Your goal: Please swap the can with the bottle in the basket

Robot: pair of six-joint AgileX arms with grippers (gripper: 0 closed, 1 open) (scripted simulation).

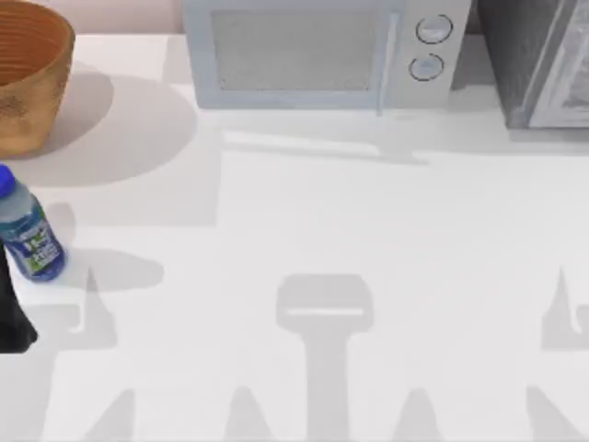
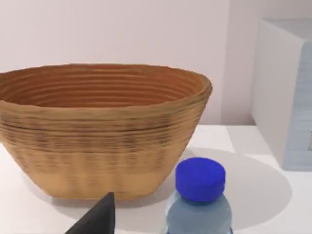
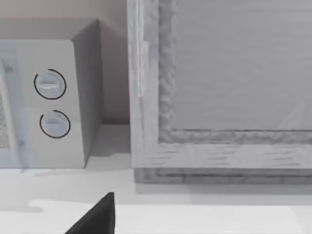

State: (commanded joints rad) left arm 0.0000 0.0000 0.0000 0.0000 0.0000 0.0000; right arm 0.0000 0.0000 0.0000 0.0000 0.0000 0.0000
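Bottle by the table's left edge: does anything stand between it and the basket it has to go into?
Nothing visible does. The bottle stands upright on the table just in front of the basket, with bare tabletop between them. In the left wrist view the basket wall rises right behind the bottle's blue cap.

The basket (image 1: 28, 74) is cut off by the top view's left edge, as is part of the bottle (image 1: 28, 235); the left wrist view crops the bottle's body.
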